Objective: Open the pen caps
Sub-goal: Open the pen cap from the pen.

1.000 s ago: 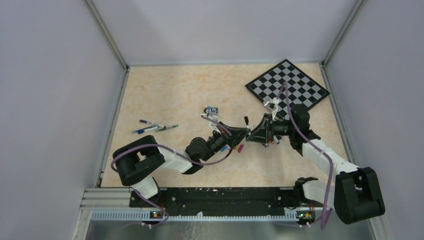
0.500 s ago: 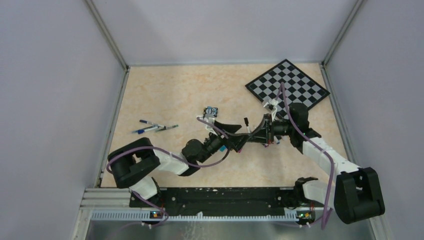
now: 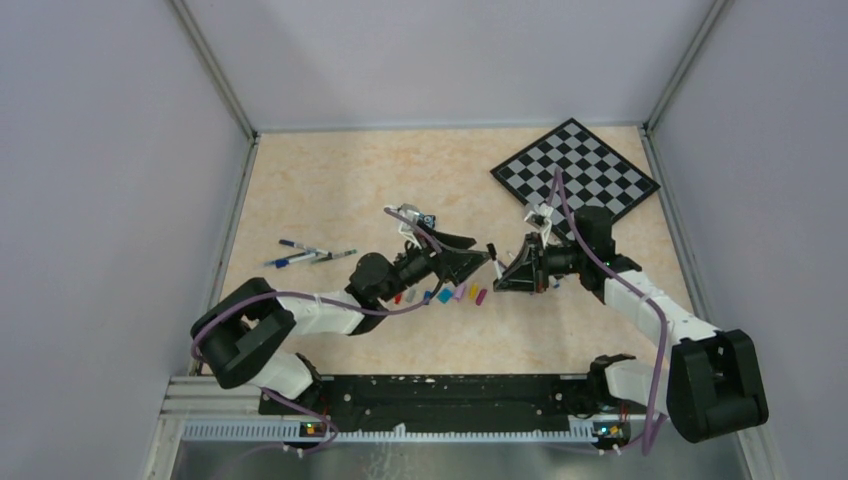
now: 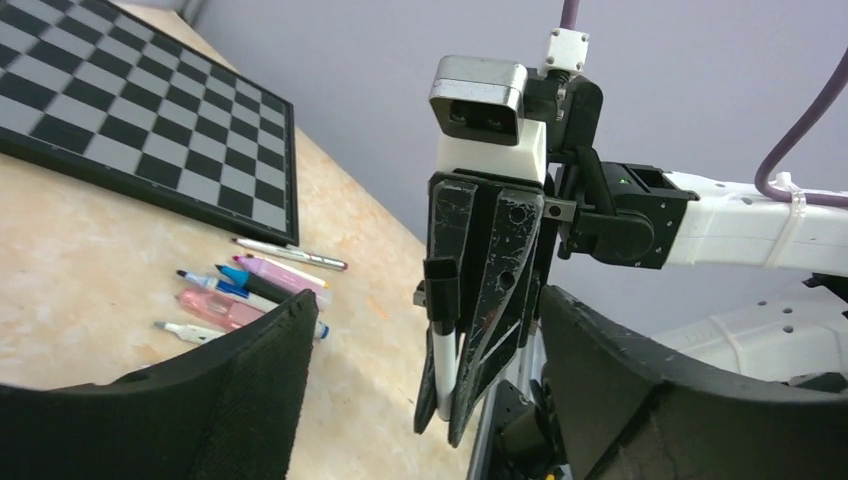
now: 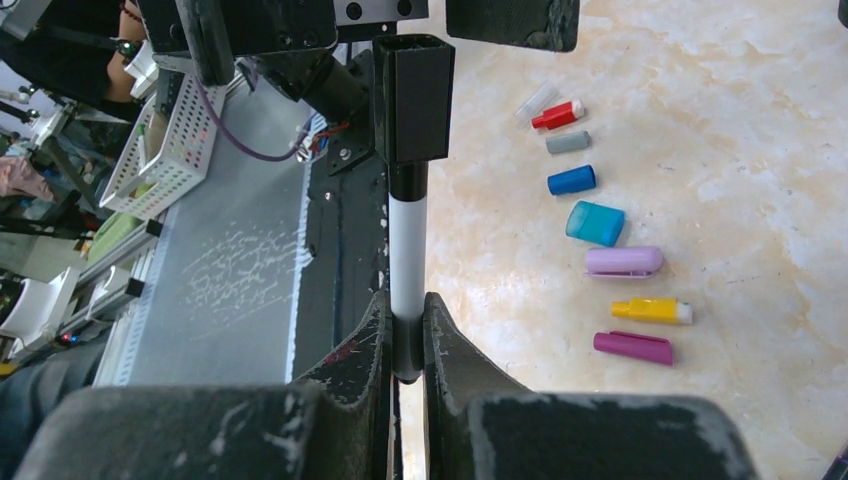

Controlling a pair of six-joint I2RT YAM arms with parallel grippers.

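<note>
Our right gripper (image 5: 405, 322) is clamped on the white barrel of a pen (image 5: 406, 250), its scuffed black fingers pinching the smooth round tube near its back end. Our left gripper (image 4: 428, 305) stands with its jaws wide apart and nothing in them. The pen's long axis runs across the right jaws, roughly front-back above the table (image 3: 330, 180). Its cap (image 5: 413, 95), a matte black, square-sided plastic sleeve over a glossy black collar, sits at the far end. That end reaches the gap between the broad, curved, rough-faced left fingers (image 4: 255, 390), touching neither as far as we can tell, so the left arm is the nearer one to the cap. We judge the coming move is for those fingers to close on the sleeve's flat sides and draw it toward the far side along the barrel's line. On the pale marbled surface on the near side of the grippers lies a row of loose caps (image 5: 595, 222), stubby red, grey, blue, teal, pink, yellow and magenta pieces, apart from the jaws. More pens (image 4: 250, 285) lie bunched beside the edge of the chessboard (image 4: 150, 130) at far right.
</note>
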